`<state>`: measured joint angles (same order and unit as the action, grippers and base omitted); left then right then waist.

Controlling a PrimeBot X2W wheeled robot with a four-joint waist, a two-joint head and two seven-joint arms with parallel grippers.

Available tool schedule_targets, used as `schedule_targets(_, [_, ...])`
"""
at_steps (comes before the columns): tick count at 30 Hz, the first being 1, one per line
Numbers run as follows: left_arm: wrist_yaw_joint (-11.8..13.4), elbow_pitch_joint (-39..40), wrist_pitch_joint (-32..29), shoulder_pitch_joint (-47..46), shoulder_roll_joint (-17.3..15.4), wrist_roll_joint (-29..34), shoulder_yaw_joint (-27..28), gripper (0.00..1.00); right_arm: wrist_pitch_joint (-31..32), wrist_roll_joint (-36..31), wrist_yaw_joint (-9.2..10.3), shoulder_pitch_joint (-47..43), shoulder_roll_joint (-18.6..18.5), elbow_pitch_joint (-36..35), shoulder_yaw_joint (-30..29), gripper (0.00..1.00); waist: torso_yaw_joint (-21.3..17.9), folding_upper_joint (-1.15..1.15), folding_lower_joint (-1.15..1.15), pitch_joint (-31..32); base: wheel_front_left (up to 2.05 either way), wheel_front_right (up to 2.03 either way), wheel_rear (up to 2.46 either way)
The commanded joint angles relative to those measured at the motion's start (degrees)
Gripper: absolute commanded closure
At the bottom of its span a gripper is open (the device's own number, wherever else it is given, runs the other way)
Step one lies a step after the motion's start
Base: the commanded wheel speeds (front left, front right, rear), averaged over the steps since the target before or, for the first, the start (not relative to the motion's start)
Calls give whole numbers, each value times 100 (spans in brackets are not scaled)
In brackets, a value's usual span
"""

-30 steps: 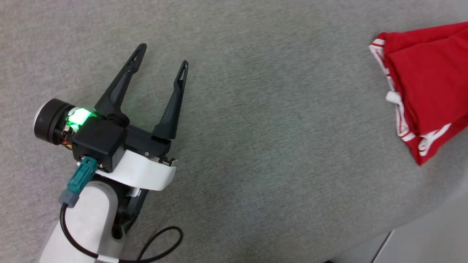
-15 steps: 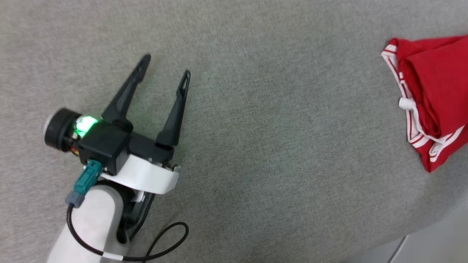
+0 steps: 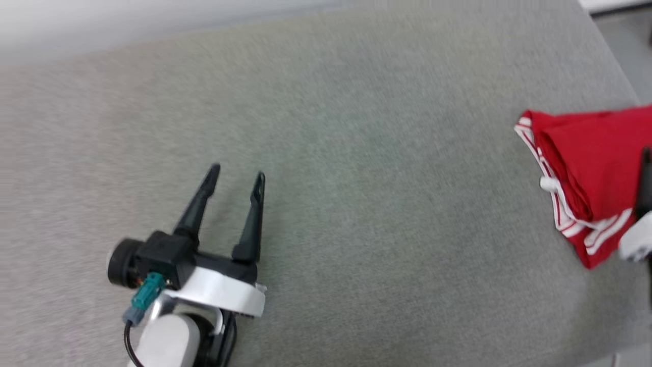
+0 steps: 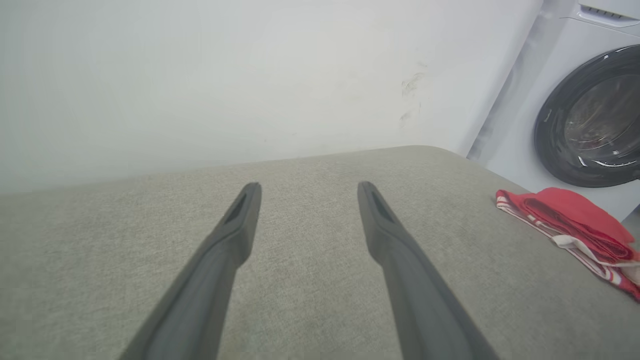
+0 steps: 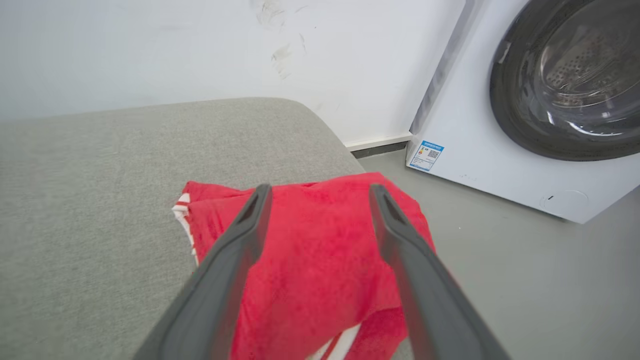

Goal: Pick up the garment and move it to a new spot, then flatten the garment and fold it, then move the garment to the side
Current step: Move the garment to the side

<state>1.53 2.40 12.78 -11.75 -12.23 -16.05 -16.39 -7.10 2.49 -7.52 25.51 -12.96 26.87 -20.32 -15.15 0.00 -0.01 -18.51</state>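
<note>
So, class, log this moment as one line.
garment: folded, grey surface right end | left gripper: jaws open, empty | right gripper: jaws open over garment

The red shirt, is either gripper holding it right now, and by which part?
Nothing is held. The left gripper stands open over the grey surface, apart from the garment. The right gripper is open above the folded garment, not pinching it.

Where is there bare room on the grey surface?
Bare: the wide stretch between the left gripper and the garment, and the strip behind toward the wall. Crowded: the right edge, where the right gripper hangs over the garment.
</note>
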Motion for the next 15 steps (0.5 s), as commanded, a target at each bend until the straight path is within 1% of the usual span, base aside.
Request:
schedule_targets(1, [32,-38,33,116,27,-42,13,0,-11,65,6,-222,94,-114,55,0,315,0,1,383,0,0,0])
schedule_targets(9, [101,-395,139,516,167,-182,1,0,160,380,6,-1461,571,-1196,466,0,867,0,1,1041,0,0,0])
schedule_targets(15, [174,-595,176,714,168,-207,58,0,308,471,6,-2022,800,-1995,795,0,1199,0,1,1406,0,0,0])
